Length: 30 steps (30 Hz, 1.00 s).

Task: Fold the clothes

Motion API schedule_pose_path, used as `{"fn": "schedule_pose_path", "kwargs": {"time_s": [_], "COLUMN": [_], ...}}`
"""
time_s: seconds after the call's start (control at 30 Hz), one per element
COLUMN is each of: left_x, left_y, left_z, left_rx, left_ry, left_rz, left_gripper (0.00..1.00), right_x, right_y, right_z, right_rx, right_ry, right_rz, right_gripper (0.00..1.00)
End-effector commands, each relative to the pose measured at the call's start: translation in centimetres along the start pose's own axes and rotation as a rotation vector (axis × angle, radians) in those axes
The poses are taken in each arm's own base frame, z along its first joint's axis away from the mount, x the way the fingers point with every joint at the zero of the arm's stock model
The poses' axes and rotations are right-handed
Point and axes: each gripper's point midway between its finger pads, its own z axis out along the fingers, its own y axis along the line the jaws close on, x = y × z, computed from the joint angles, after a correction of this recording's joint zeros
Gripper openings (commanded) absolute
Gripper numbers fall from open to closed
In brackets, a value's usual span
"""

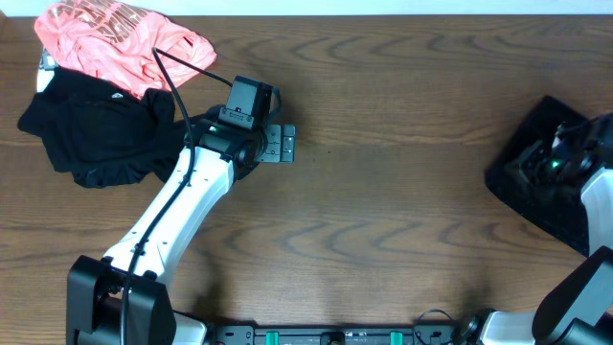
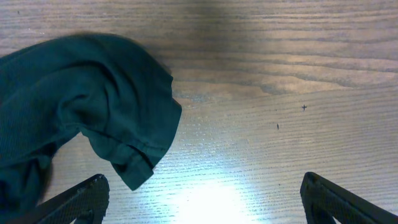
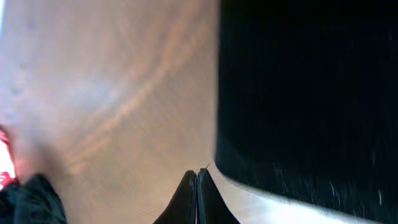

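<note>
A coral-pink shirt [image 1: 120, 38] lies bunched at the table's far left corner. A smooth black top [image 1: 96, 134] lies crumpled just in front of it. My left gripper [image 1: 283, 144] hovers to the right of that top. In the left wrist view a hem of the top [image 2: 93, 106] lies at the left. The left gripper [image 2: 205, 208] stands wide open over bare wood, holding nothing. A large black garment [image 1: 536, 187] lies at the right edge. My right gripper [image 1: 522, 165] is over it. In the right wrist view the gripper [image 3: 196, 183] is shut and empty beside the garment's edge [image 3: 311, 93].
The wooden table [image 1: 402, 115] stretches between the two piles. My white left arm [image 1: 182, 206] runs diagonally from the front left base. A black cable [image 1: 177, 72] crosses the pink shirt.
</note>
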Motion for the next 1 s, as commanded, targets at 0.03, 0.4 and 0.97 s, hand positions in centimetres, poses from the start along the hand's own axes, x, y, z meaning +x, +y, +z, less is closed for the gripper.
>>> {"fn": "schedule_pose_path", "kwargs": {"time_s": [0.03,0.4,0.97], "left_x": [-0.1,-0.1,0.5], "left_y": [-0.1,-0.1,0.1], "left_z": [-0.4,-0.4,-0.4], "left_rx": [0.002,0.002,-0.006], "left_ry": [-0.009,-0.008,0.017], "left_rz": [-0.012,-0.012,-0.011], "left_gripper": [0.98,0.98,0.98], "right_x": [1.5,3.6,-0.2], "right_y": [-1.4,-9.0,-17.7], "right_z": [-0.5,-1.6,-2.0], "right_rx": [0.088,0.489,0.789], "right_ry": [0.05,0.078,-0.356], "right_rz": [-0.061,-0.007,0.26], "right_gripper": [0.02,0.06,0.01]}}
